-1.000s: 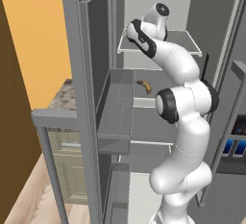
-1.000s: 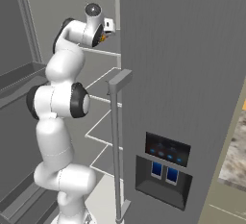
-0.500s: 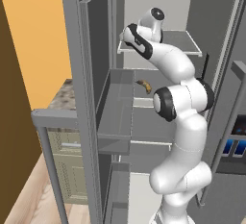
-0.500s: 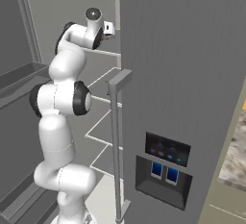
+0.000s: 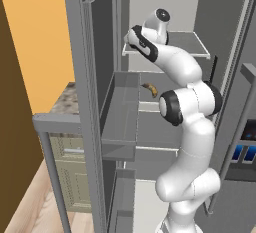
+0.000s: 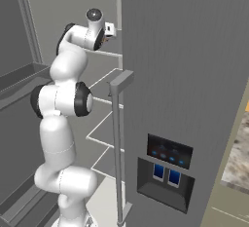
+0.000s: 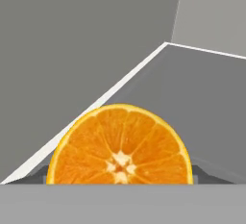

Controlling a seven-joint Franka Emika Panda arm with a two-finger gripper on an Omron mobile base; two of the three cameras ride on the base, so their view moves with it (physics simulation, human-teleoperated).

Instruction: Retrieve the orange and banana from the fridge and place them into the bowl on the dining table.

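Orange (image 7: 120,146) flesh, cut face toward my camera, sits right at the mouth of my end effector (image 6: 108,30) on the upper shelf (image 5: 192,44) of the open fridge (image 6: 185,75); whether my fingers have closed on the fruit I cannot tell, since their tips are hidden below it in the hand view. The banana (image 5: 151,89) lies one shelf lower, near the left side of the compartment, just beside my forearm and untouched. By my reading the job has barely begun: neither fruit has left the fridge, and the bowl and the dining table are somewhere beyond these views, so both carries lie ahead. Room is tight up here. A side wall and the back wall meet close behind the orange, the shelf's pale side edge runs diagonally behind it, and the open door with its bin (image 5: 122,122) stands to my left. The second door, handle (image 6: 119,143) upright, closes off my right. The clearest way out looks to be straight back toward my base, lifting over the shelf lip before swinging aside.
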